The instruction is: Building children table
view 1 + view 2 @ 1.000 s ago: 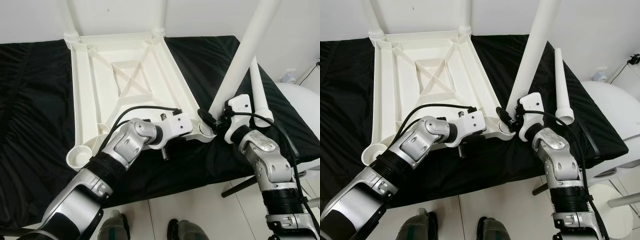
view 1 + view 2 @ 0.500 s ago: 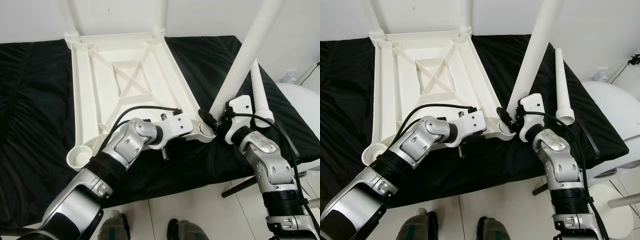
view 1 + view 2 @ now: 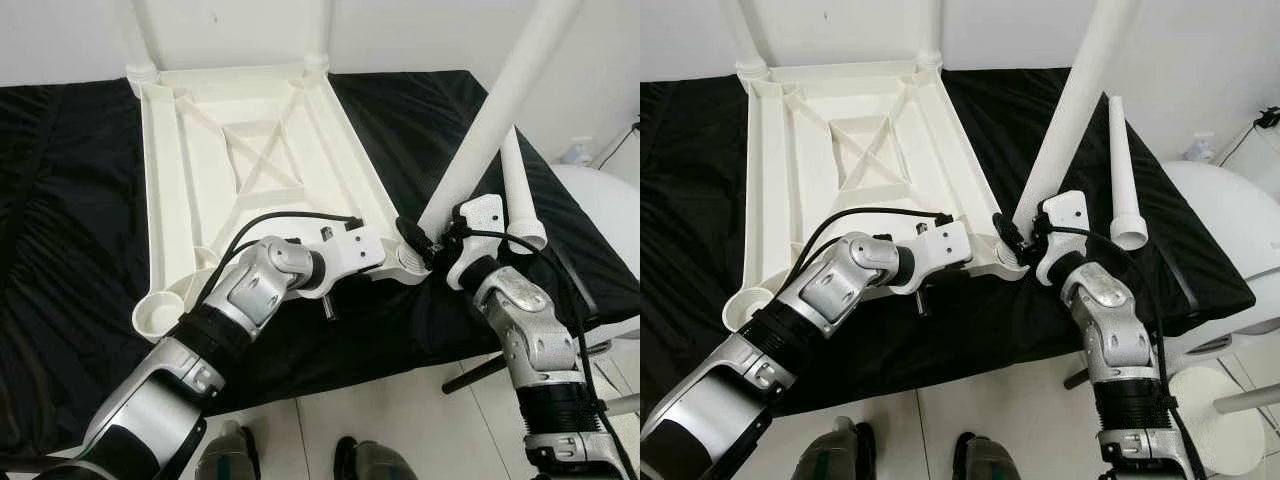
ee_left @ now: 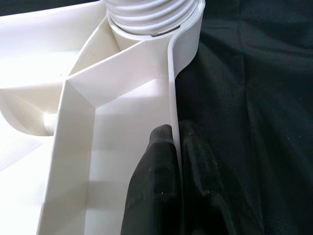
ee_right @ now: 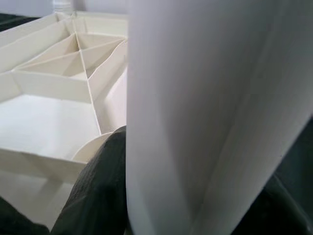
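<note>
Inverted tabletop [image 3: 250, 150], left end effector [image 4: 176, 161] pinching its near rim, right end effector [image 3: 425, 243] clamping table leg [image 3: 490, 115] at corner socket [image 3: 408, 262]

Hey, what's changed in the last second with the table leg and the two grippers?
The right gripper, shut on the table leg, has tipped the leg's top further to the robot's right; its base stays at the corner socket. The left gripper stays clamped on the tabletop rim. The spare leg has not moved.

The leg [image 3: 500, 100] is cut off at the top edge — its upper end cannot be seen. The tabletop's [image 3: 800, 170] near edge is partly hidden behind the left arm [image 3: 840, 285].
</note>
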`<state>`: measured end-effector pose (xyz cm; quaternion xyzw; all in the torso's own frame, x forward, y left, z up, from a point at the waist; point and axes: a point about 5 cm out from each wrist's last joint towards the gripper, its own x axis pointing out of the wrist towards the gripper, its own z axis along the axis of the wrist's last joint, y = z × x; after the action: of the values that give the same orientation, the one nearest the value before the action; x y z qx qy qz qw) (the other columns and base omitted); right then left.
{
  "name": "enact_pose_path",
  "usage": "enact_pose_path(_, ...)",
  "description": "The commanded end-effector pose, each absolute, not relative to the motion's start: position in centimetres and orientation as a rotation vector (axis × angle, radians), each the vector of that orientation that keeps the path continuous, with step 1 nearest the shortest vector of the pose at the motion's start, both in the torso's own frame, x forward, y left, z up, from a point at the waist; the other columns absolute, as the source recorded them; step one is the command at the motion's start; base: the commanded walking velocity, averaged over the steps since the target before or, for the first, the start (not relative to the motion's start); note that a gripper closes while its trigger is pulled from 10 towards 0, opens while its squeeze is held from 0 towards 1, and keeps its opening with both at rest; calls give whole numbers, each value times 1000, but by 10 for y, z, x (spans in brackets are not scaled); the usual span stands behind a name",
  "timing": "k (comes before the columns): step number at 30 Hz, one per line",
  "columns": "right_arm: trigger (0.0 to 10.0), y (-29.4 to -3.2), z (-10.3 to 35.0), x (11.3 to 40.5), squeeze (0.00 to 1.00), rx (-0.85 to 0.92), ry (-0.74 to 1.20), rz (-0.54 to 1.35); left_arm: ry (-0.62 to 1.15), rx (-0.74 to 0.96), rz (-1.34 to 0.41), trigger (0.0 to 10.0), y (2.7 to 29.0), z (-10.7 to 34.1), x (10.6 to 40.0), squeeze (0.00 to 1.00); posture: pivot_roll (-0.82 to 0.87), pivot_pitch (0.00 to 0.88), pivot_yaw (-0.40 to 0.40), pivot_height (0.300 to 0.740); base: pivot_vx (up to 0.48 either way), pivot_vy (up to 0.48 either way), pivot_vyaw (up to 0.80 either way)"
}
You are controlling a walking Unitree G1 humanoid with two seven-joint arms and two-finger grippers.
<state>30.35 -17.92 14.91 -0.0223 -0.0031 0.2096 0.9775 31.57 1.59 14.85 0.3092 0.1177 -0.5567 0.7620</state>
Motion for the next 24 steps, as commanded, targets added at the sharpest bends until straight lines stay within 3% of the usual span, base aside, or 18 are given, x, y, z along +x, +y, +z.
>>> enact_pose_path(1,10000,-191,104,292,0,-17,196,338,187,680,-1154,10000,22,162,323,0,-6,103,-43,740,0,0,0)
enact_pose_path(24,10000,-183,100,285,0,-46,172,319,179,674,-1154,10000,21,164,323,0,-10,113,-43,740,0,0,0)
